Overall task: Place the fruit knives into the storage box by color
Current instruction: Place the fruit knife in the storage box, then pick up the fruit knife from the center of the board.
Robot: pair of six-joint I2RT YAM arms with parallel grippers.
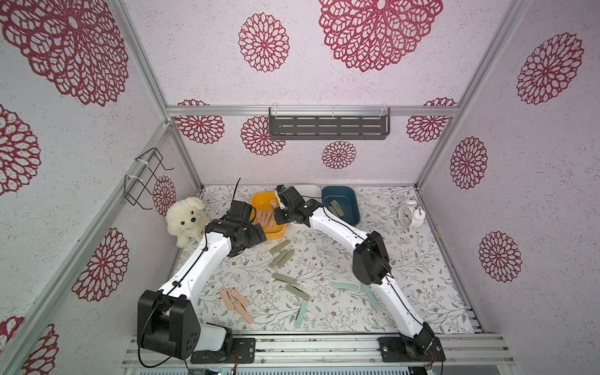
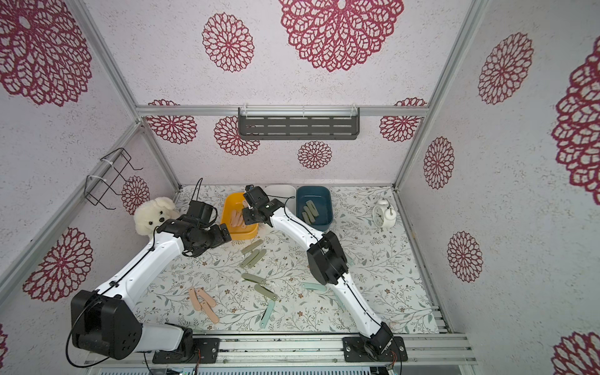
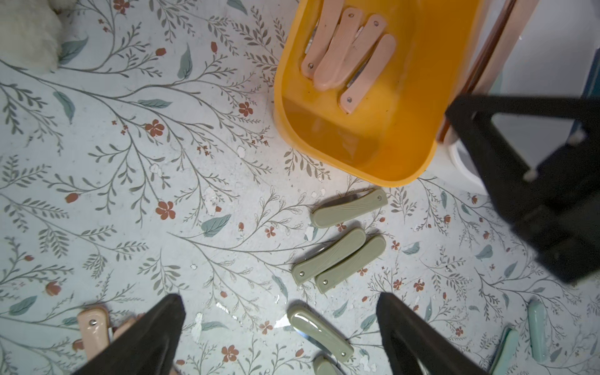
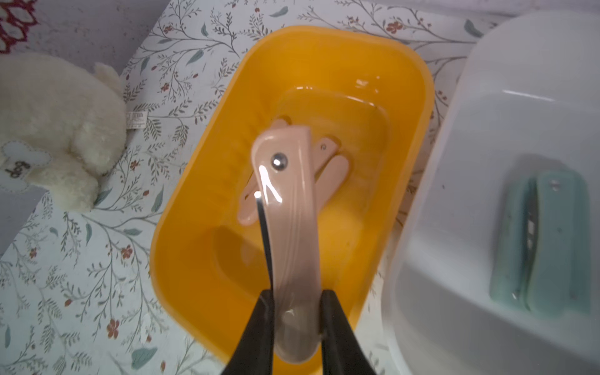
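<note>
Near the front edge of the table [image 1: 422, 259], peach-pink knives [image 1: 238, 297] and mint knives [image 1: 301, 313] are seen lying loose. At mid-table, sage-green knives [image 3: 329, 255] are overhung by the released left gripper [image 3: 279, 298]. Toward the far edge, a pink knife [image 4: 285, 207] is grasped by the right gripper [image 4: 297, 293] above the yellow box [image 4: 194, 181].

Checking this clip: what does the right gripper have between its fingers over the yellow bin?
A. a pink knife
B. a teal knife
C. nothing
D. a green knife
A: in the right wrist view the right gripper is shut on a pink knife that hangs above the yellow bin.
</note>
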